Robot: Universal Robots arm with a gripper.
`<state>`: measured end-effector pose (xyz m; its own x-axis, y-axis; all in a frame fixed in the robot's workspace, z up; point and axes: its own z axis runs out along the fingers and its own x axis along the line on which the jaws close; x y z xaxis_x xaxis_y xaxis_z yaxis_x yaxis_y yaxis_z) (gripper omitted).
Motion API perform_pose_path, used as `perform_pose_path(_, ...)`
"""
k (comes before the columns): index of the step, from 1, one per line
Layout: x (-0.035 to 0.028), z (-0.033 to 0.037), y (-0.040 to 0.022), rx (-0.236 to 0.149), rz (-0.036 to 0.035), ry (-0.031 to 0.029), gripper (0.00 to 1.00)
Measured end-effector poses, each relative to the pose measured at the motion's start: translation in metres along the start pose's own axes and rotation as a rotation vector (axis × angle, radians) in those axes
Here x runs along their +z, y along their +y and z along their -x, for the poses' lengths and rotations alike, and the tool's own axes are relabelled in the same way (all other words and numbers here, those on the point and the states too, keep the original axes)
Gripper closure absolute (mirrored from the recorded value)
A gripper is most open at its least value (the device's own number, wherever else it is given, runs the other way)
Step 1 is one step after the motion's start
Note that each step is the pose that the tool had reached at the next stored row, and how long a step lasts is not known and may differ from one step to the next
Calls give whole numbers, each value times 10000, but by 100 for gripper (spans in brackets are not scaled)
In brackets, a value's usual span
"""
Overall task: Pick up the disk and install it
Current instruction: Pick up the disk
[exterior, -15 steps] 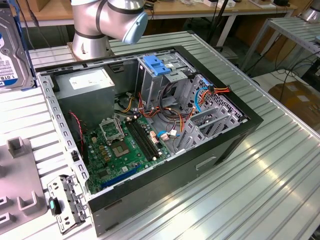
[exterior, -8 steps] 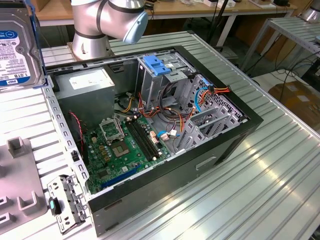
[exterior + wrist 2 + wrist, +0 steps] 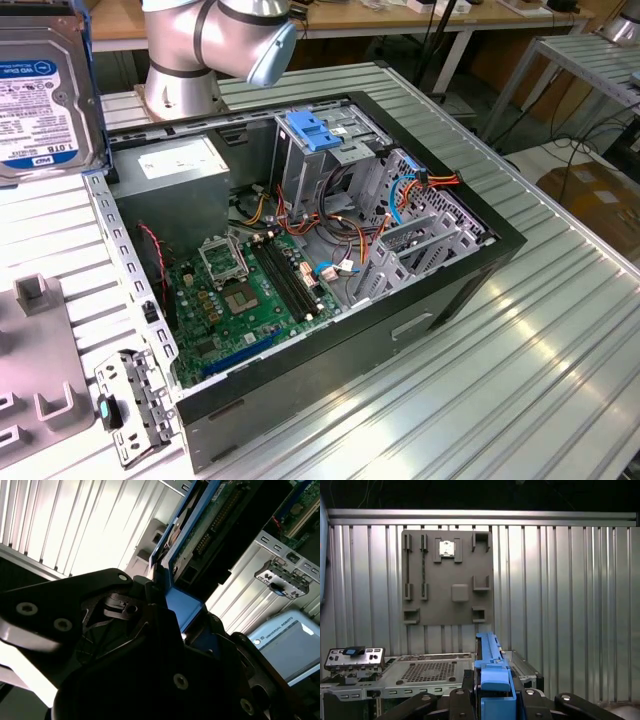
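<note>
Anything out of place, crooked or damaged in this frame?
Nothing looks spilled or broken. The gripper is shut on the disk by its blue rail, holding it outside the open computer case. One oddity: a small metal panel stands tilted at the case's corner, on the exterior view's left, hinged open.

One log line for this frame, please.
tool: shut on blue side rail of disk | disk: held up, outside open computer case | install: not done
</note>
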<state>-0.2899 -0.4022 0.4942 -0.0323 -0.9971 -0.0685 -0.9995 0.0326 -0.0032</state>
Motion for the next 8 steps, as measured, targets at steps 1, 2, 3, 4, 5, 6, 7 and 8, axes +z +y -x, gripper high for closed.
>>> perform_pose_path(1, 0, 1, -34, 0, 1, 1, 63)
perform_pose_path(2, 0, 1, -64, 0, 2, 0, 63)
perform_pose_path(3, 0, 1, -82, 0, 2, 0, 63)
perform_pose_path(4, 0, 1, -108, 0, 3, 1, 63)
perform_pose_path(5, 0, 1, -124, 0, 3, 1, 63)
perform_pose_path(6, 0, 0, -145, -1, 3, 1, 63)
perform_pose_path(7, 0, -1, -173, 0, 3, 0, 63)
perform_pose_path(8, 0, -2, -185, 0, 3, 1, 63)
